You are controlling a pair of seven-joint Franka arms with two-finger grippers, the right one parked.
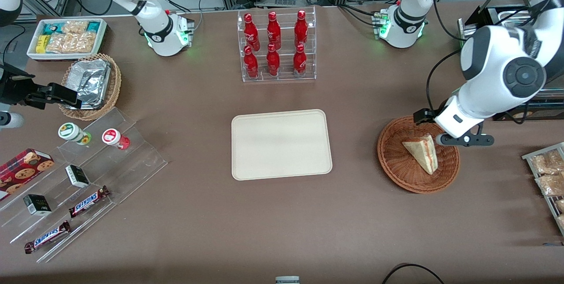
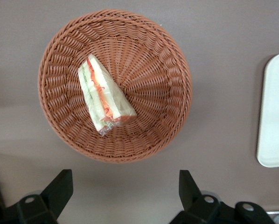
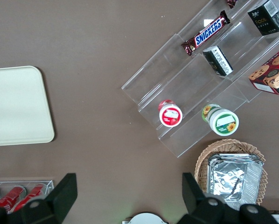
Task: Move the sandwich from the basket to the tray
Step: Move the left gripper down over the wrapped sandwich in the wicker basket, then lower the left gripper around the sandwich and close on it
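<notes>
The sandwich [image 1: 422,152] [image 2: 104,95], a pale wedge with red and green filling, lies flat in the reddish-brown wicker basket [image 1: 392,160] [image 2: 163,70] toward the working arm's end of the table. My gripper [image 1: 440,123] [image 2: 124,186] hangs open above the table just outside the basket's rim, farther from the front camera than the sandwich, with nothing between its fingers. The cream tray [image 1: 281,144] [image 2: 275,116] lies bare at mid-table, beside the basket.
A clear rack of red bottles [image 1: 276,46] stands farther back than the tray. Toward the parked arm's end are a tan basket with foil [image 1: 90,83], a white bin of snacks [image 1: 66,37] and clear steps with candy bars [image 1: 83,174]. Snack packets [image 1: 548,174] lie at the working arm's edge.
</notes>
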